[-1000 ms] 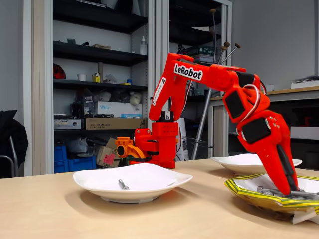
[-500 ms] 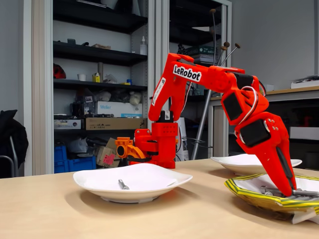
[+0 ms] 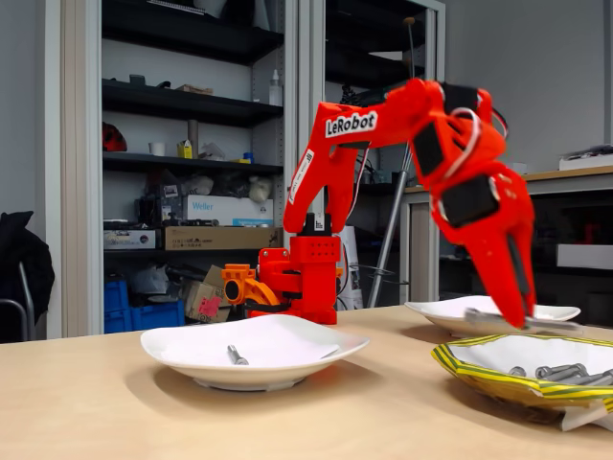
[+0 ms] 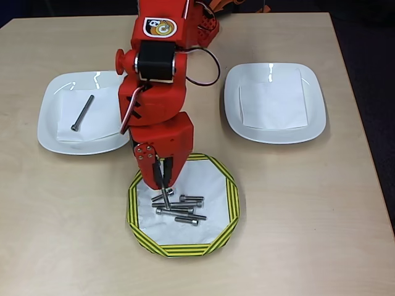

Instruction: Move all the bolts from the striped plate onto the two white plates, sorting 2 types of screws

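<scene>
The orange two-finger gripper (image 4: 164, 185) is narrowed on one long silver-grey metal bolt (image 4: 165, 196) and holds it above the paper-like striped plate with yellow and dark green rim (image 4: 137, 213). The other small metal bolts (image 4: 182, 211) lie in a heap on the plate's white centre, just beneath the gripper. One long bolt (image 4: 82, 113) lies on the left plain glossy white plate (image 4: 52, 132) in the overhead view, and the right white plate (image 4: 308, 126) stands apart.

Pinched in my claw (image 4: 162, 182): one long bolt (image 4: 165, 196). Below it, one striped plate (image 4: 229, 198) with about six bolts (image 4: 185, 209). Two white plates (image 4: 54, 123) flank me; one carries a single bolt (image 4: 82, 113).
</scene>
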Motion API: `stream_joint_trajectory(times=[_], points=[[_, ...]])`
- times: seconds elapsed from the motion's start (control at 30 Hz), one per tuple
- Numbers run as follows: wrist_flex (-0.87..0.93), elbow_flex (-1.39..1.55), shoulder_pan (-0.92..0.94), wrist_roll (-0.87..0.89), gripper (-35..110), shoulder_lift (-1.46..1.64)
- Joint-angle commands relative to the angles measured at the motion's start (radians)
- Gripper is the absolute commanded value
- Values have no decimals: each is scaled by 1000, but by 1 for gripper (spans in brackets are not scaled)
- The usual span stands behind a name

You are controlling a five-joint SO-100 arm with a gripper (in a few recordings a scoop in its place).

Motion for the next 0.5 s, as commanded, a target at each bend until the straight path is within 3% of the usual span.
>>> stream_joint_trajectory(times=[0.0, 0.23, 0.47], points=[[74, -17, 48, -5, 0, 98], [181, 71, 204, -112, 0, 195], [213, 264, 383, -428, 0, 330]])
